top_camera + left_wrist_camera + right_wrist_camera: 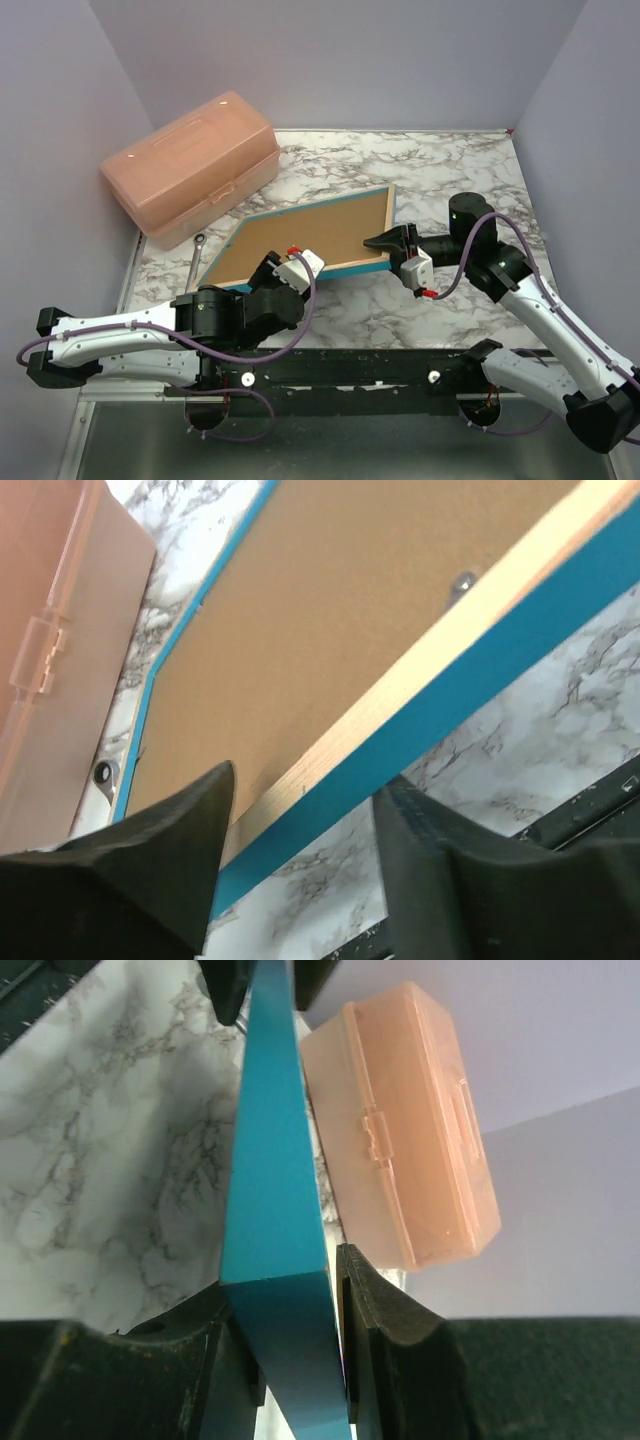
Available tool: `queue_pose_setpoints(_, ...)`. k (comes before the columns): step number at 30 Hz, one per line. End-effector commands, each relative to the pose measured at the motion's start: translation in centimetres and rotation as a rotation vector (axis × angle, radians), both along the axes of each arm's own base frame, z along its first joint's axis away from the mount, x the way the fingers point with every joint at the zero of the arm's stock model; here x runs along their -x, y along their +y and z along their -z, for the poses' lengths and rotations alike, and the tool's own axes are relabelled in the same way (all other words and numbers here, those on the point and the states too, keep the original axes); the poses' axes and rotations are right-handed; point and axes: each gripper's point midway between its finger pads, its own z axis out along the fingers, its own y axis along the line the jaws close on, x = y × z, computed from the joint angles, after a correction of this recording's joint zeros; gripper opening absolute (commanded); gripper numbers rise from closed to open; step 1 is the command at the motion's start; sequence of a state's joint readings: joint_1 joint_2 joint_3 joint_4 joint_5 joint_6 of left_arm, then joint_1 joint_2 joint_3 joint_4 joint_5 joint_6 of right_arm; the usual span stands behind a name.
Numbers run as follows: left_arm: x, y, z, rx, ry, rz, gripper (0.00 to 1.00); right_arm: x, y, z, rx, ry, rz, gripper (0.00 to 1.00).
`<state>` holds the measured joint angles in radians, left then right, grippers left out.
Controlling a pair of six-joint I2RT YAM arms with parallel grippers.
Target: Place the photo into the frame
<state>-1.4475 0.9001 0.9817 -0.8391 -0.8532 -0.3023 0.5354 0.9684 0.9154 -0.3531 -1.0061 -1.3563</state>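
Top external view first: shows the frame [350,266] held up above the marble table [450,170], reverse side up, brown backing board [310,235] inside its rails, orange box [190,165] near its far left side and a wrench [197,250] just beside its left corner. At the near rail, left gripper [305,790]: jaws apart, one finger on each side of the rail, gripping nothing. At the right corner, right gripper [285,1280]: closed on the frame, fingers pressing both sides of the blue edge.
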Motion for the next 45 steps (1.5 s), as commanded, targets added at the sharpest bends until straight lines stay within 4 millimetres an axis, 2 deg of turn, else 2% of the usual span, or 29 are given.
queue_pose_setpoints(1,-0.4,-0.8,-3.5,0.182,-0.022,-0.036,0.68,2.9,-0.7,-0.5,-0.002,0.073,-0.056,0.20)
queue_pose_setpoints(4,-0.5,-0.6,-4.5,0.200,-0.034,-0.039,0.82,4.0,-0.9,-0.5,-0.001,0.116,-0.073,0.12)
queue_pose_setpoints(8,-0.6,-0.5,-6.3,0.226,-0.049,-0.042,0.90,4.6,-1.2,-0.4,0.005,0.175,-0.069,0.01)
queue_pose_setpoints(12,-0.7,-0.5,-8.6,0.281,-0.061,-0.041,0.93,5.3,-1.2,-1.2,-0.007,0.247,-0.070,0.00)
queue_pose_setpoints(16,-0.6,-0.8,-11.0,0.360,-0.072,-0.023,0.94,5.7,-1.3,-2.7,-0.046,0.324,-0.046,0.00)
queue_pose_setpoints(21,-0.4,-1.1,-13.1,0.459,-0.093,0.011,0.94,6.0,-1.5,-4.1,-0.090,0.392,-0.010,0.01)
queue_pose_setpoints(24,-0.4,-1.0,-13.5,0.503,-0.100,0.016,0.93,5.7,-1.6,-4.9,-0.134,0.524,0.061,0.00)
queue_pose_setpoints(26,-0.3,-1.0,-13.6,0.536,-0.098,0.015,0.93,4.6,-1.7,-5.6,-0.177,0.629,0.159,0.00)
queue_pose_setpoints(30,-0.2,-1.0,-13.0,0.573,-0.086,0.012,0.92,3.8,-2.0,-5.5,-0.215,0.770,0.259,0.00)
queue_pose_setpoints(33,-0.3,-1.2,-12.6,0.594,-0.075,-0.003,0.91,2.7,-2.1,-4.9,-0.246,0.935,0.367,0.00)
queue_pose_setpoints(35,-0.2,-1.6,-12.3,0.608,-0.062,-0.006,0.90,2.0,-2.1,-3.7,-0.233,1.041,0.441,0.01)
queue_pose_setpoints(40,-0.1,-3.0,-11.3,0.623,-0.018,-0.003,0.89,1.0,-1.7,0.3,-0.118,1.284,0.576,0.01)
queue_pose_setpoints(45,0.0,-5.1,-10.1,0.648,0.056,0.014,0.88,-0.8,-2.9,3.4,-0.120,1.426,0.743,0.01)
